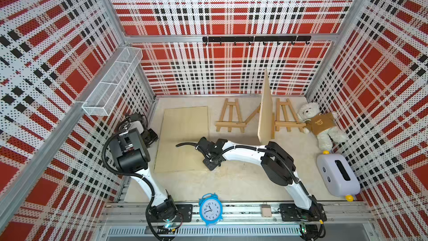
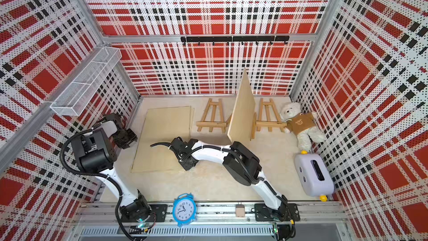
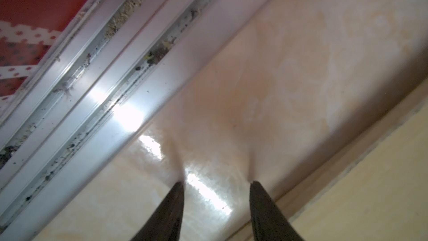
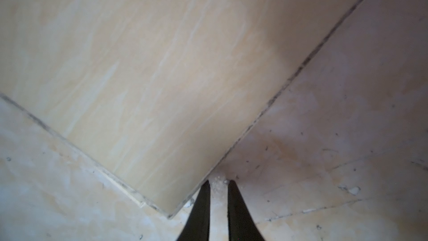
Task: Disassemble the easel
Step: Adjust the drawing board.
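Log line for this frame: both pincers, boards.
left pincer: open, empty | right pincer: shut, empty, beside flat board corner | upright board: on easel, not yet removed

The standing board (image 1: 265, 110) hides most of the middle easel (image 1: 253, 113); only one slanted leg and an end of its ledge show. The right arm (image 1: 243, 153) covers the near corner of the flat boards (image 1: 183, 135); how many lie there I cannot tell. The left hand (image 1: 151, 136) is half hidden behind its own wrist. In both wrist views the fingers (image 3: 170, 214) (image 4: 200, 214) are cut off by the picture's edge.
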Action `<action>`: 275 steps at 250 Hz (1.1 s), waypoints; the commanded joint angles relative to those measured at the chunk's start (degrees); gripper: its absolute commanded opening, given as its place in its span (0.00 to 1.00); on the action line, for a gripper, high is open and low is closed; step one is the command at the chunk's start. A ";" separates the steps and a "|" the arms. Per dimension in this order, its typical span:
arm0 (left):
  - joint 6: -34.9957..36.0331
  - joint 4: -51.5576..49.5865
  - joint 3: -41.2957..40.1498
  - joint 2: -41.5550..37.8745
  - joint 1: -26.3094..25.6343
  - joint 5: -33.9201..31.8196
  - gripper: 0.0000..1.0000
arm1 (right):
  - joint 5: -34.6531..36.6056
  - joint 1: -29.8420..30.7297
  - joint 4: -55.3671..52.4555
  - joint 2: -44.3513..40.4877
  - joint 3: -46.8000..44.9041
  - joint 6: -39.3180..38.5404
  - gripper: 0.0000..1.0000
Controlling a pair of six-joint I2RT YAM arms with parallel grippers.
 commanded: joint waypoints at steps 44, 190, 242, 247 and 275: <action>1.62 -0.82 3.48 -0.71 0.42 1.36 0.50 | -4.23 2.30 3.70 1.83 3.30 0.57 0.17; 1.55 0.55 4.51 -3.06 0.41 1.95 0.50 | 5.50 0.43 5.84 -10.84 -4.49 3.11 0.26; 0.83 3.87 4.94 -5.60 -1.08 -1.92 0.48 | 12.57 -3.81 1.15 -11.23 -2.37 3.69 0.27; 0.69 4.49 4.72 -5.92 -1.28 -2.38 0.48 | 12.98 -4.20 0.77 -11.22 -1.91 3.57 0.27; -0.97 7.66 3.45 -7.26 -2.80 -5.45 0.47 | 14.18 -5.68 -0.14 -11.18 -0.04 2.44 0.27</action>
